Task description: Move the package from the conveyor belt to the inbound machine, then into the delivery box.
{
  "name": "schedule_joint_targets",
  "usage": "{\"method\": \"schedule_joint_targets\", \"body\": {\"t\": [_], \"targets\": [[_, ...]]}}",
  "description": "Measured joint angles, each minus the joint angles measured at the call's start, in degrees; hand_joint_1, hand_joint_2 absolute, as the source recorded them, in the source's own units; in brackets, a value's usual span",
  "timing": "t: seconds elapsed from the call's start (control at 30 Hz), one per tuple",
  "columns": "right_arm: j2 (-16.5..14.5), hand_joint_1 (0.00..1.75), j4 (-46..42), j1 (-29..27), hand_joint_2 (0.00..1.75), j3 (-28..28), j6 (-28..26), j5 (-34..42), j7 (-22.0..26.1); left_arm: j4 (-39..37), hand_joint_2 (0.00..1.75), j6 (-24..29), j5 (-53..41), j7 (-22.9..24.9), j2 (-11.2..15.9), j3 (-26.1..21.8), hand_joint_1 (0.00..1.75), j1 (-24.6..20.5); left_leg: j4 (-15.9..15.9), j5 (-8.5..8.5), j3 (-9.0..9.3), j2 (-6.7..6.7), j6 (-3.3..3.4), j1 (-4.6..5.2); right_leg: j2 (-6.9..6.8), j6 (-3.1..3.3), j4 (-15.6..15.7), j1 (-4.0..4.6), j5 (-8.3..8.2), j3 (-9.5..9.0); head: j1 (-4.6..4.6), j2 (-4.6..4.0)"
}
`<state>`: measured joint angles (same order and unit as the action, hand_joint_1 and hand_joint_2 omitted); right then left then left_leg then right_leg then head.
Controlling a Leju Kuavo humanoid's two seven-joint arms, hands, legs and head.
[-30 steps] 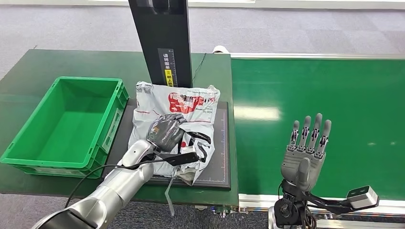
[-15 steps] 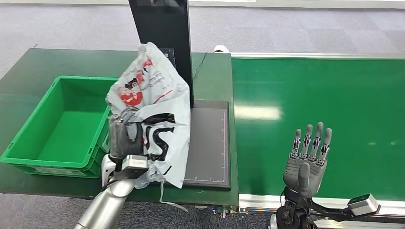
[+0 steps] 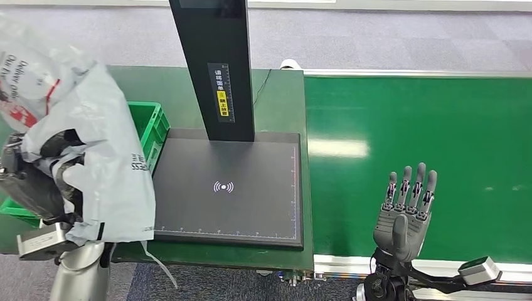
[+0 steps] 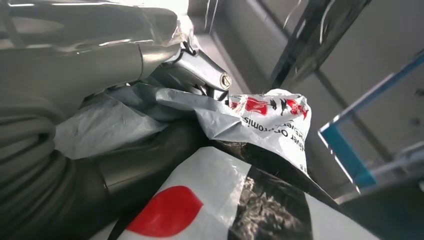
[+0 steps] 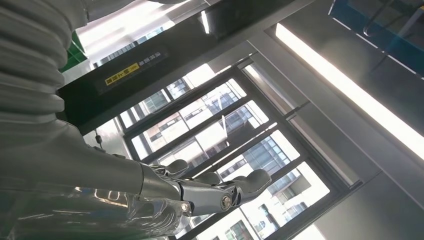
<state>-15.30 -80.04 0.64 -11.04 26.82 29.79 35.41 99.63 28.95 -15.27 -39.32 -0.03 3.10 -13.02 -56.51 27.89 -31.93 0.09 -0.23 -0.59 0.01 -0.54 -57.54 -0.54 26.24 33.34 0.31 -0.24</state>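
The grey plastic package (image 3: 94, 157) hangs raised in front of the green delivery box (image 3: 149, 125), apparently above it, grasped by the left hand (image 3: 37, 182). The right hand (image 3: 404, 213) hovers over the conveyor belt (image 3: 426, 125), fingers released and spread.

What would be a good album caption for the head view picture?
Left hand lifts the grey package over the green box; right hand waits open above the belt.

**What we can read**

On the package (image 3: 94, 144) we make out "Deliver" and partial words like "promis" in the left wrist view. The scanner pad (image 3: 226, 188) bears a wireless symbol; the black post's (image 3: 216, 63) yellow label is illegible.
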Motion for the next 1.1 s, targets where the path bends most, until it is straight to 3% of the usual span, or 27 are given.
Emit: {"method": "schedule_joint_targets", "body": {"t": [0.17, 0.23, 0.3, 0.4, 0.63, 0.83, 1.1], "targets": [[0.0, 0.00, -0.3, 0.0, 1.75, 0.0, 0.1, 0.0, 0.0, 1.4, 1.75, -1.8, -0.8, 1.9, 1.4, -3.9, 1.75, -0.6, 0.0, 0.00, 0.02, 0.00, 0.00, 0.00, -0.01, 0.00, 0.0, 0.00, 0.00, 0.01, 0.01, 0.00], [0.0, 0.00, -0.3, 0.0, 1.75, 0.0, 0.1, 0.0, 0.0, 0.6, 1.75, -5.3, -3.8, 6.9, 2.7, -4.6, 1.75, -2.2, 0.0, -0.01, 0.02, -0.03, 0.00, 0.00, -0.03, 0.00, 0.0, 0.00, 0.00, 0.02, 0.04, 0.00], [0.0, 0.00, -0.3, 0.0, 1.75, 0.0, 0.3, 0.0, 0.0, -2.6, 1.75, -12.6, -8.3, 14.0, 5.2, -5.3, 1.75, -5.8, 0.0, -0.06, 0.02, -0.05, -0.01, 0.00, -0.04, 0.02, 0.0, 0.00, -0.02, 0.01, 0.06, 0.00], [0.0, 0.00, -0.1, 0.2, 1.75, -0.1, 0.8, 0.0, -0.1, -12.9, 1.75, -21.7, -15.5, 20.4, 9.1, -6.4, 1.75, -13.7, 0.0, -0.17, 0.01, 0.02, -0.11, -0.05, 0.00, 0.16, 0.0, 0.05, -0.15, 0.06, 0.05, 0.00], [0.1, 0.00, 2.7, 2.8, 1.75, 0.0, 1.3, -0.7, -0.5, -48.2, 1.75, -26.2, -31.9, 29.8, 14.8, -5.8, 1.75, -35.3, 0.0, -0.33, -0.04, 0.07, -0.16, -0.14, 0.03, 0.22, -0.1, 0.14, -0.29, 0.15, 0.03, 0.00], [0.1, 0.00, 4.3, 3.8, 1.75, 0.3, 1.2, -0.7, -0.6, -66.4, 1.75, -28.1, -39.6, 38.4, 14.9, -2.5, 1.75, -46.3, 0.0, -0.33, -0.22, 0.01, -0.16, -0.12, 0.01, 0.22, -0.1, 0.12, -0.28, 0.29, 0.03, 0.00], [0.1, 0.00, 4.3, 3.3, 1.75, 0.3, 1.2, -0.6, -0.9, -74.7, 1.75, -29.4, -41.5, 41.6, 13.5, -0.8, 1.75, -50.5, 0.0, -0.32, -0.36, 0.03, -0.16, -0.12, 0.02, 0.22, -0.1, 0.12, -0.29, 0.45, 0.02, 0.00]]}}
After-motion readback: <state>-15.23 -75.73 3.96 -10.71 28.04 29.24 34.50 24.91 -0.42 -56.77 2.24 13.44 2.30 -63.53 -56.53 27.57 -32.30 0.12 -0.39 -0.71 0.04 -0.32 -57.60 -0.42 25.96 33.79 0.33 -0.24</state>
